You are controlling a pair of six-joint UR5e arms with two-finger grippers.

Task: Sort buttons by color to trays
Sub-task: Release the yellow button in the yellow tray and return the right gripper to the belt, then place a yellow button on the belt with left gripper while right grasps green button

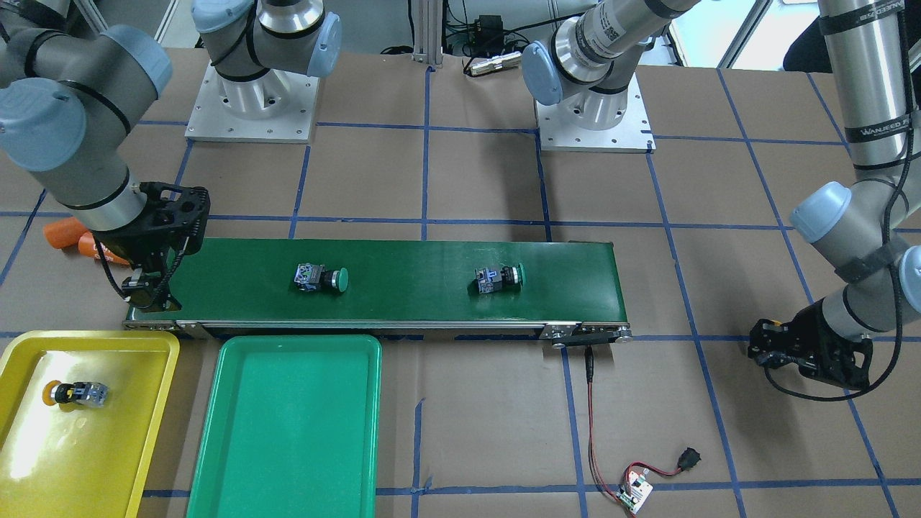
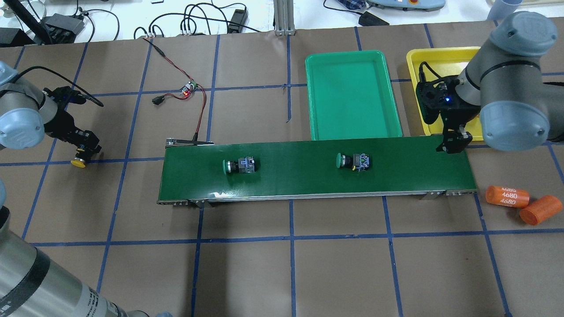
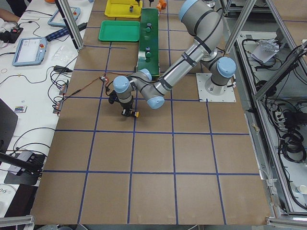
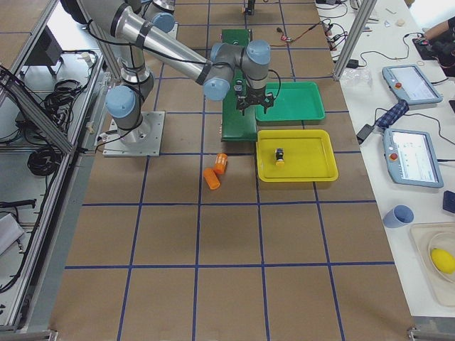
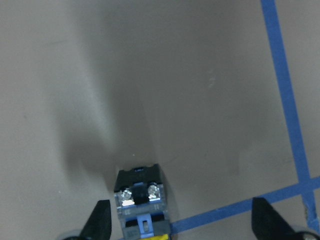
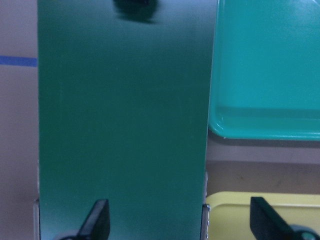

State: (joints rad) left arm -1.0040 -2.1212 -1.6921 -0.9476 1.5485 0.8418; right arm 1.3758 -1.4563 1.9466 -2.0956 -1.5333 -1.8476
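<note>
Loose yellow button (image 2: pixel 78 164): lying on the brown table, well away from the belt's far end. It has a round mushroom cap on a boxy black and grey-blue block with two shiny screws.
Left gripper (image 2: pixel 84 149): right over it with its fingers partly open and closing. The block sits between them close to one finger, and nothing is pinched.
Step in hand: looks like the pickup of this last stray yellow one.
Next move: centre on the block, squeeze its flat sides rather than the rounded cap, then lift it towards the belt.
Green buttons (image 2: pixel 238 165) (image 2: pixel 352 161): two, both on their sides on the belt, well apart, not yet sorted.
Other yellow button (image 1: pixel 74 393): already lying in the yellow tray (image 1: pixel 93 337).
Green tray (image 1: pixel 288 432): glossy plastic with rounded corners and a shallow rim, just beside the yellow one, with no button in it.
Right gripper (image 2: pixel 453 144): fingers apart and empty, hovering over the belt's end by the trays.
Belt (image 2: pixel 308 185): long, smooth, dark green, with metal ends.
Table (image 2: pixel 291 273): matte brown paper with a blue tape grid.
</note>
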